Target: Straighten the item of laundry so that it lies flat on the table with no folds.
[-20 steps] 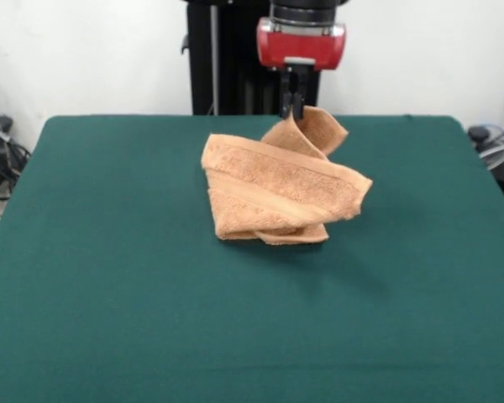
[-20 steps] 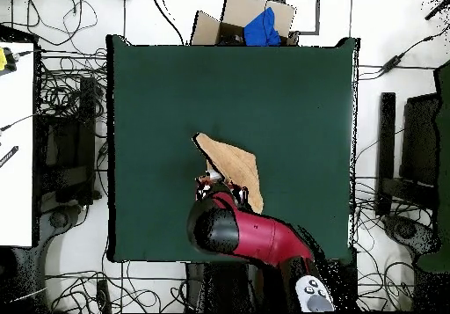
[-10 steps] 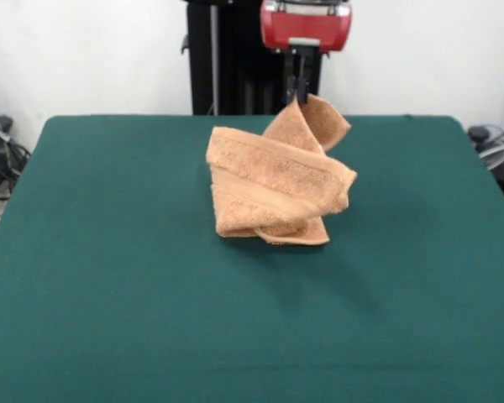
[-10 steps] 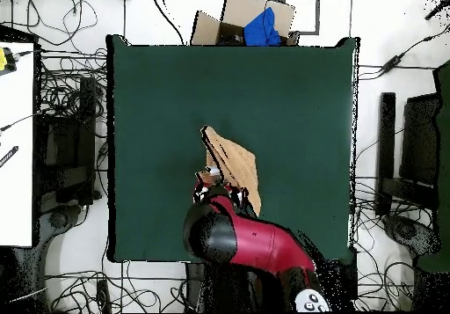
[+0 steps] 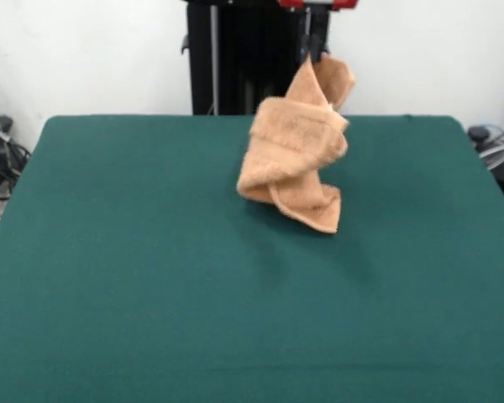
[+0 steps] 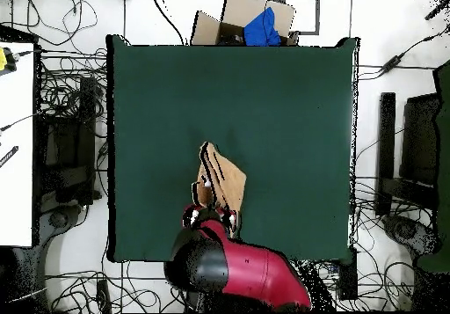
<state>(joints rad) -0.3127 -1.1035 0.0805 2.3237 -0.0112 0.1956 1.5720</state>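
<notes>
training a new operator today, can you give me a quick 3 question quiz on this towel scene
1. True or false: the towel lies spread flat on the table.
2. What is the hand doing? A) holding the towel by its top B) resting open on the table C) pressing the towel down
3. Fill in: the towel hangs bunched, and its lowest corner looks ____ the table.

Key: 1 false. 2 A. 3 clear of (lifted off), judging by the shadow below it.

Gripper [image 5: 314, 42] raised high, clamped, pointing down
</notes>
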